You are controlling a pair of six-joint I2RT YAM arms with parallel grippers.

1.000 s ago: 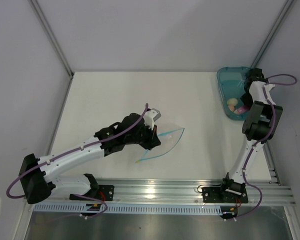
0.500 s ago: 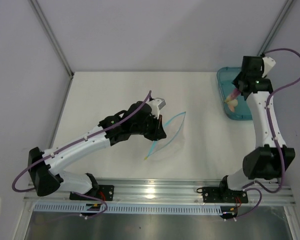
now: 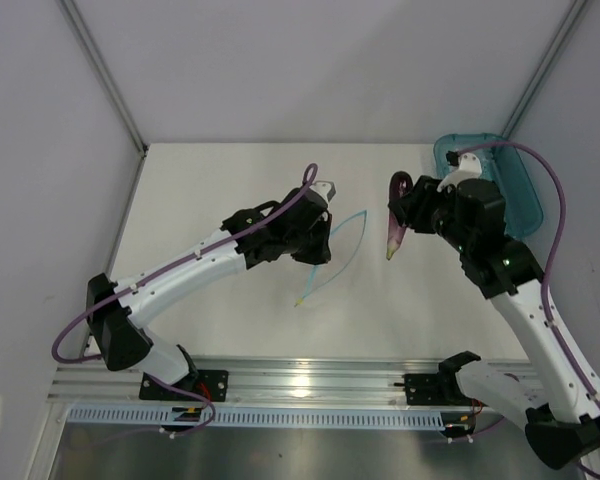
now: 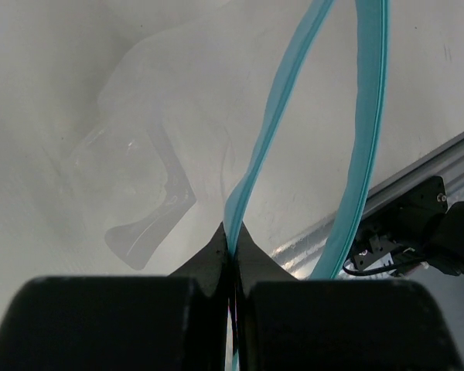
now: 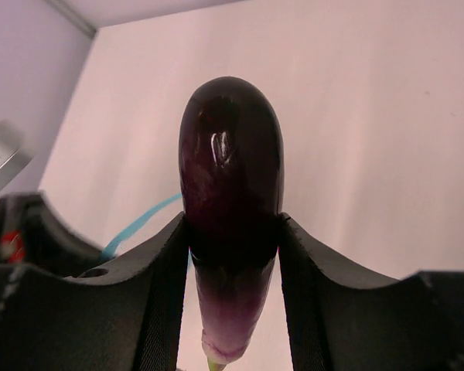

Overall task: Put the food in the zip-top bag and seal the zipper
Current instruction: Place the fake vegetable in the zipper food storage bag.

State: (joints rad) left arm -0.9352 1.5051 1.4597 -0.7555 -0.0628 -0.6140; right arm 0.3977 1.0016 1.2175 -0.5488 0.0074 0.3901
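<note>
Nearest the arm bases, the zip-top bag [image 3: 332,258] sits around the middle of the white desk [image 3: 210,190], its mouth spread into a lens-shaped loop. The zipper [image 3: 352,255] outlines that loop as a thin teal line, running from a near tip up to a far tip.

The left end effector [image 3: 315,240] is at the loop's left side, fingers pressed together on one strip of the zipper. Its wrist camera shows the black fingertips [image 4: 216,259] pinching the teal strip [image 4: 267,139], while the other strip arcs away to the right. Crinkled clear plastic of the bag [image 4: 131,147] lies beyond.

Just right of the open mouth, and apart from it, the right end effector [image 3: 402,205] is clamped on the dark purple food piece [image 3: 394,235]. It is an oblong, eggplant-like toy whose paler tip points toward the near edge. In the right wrist view the piece [image 5: 230,178] sits upright between the two black fingers [image 5: 162,270], gripped around its lower half.

Farthest back, at the desk's right corner, a teal tray [image 3: 520,185] is partly hidden behind the right arm.
</note>
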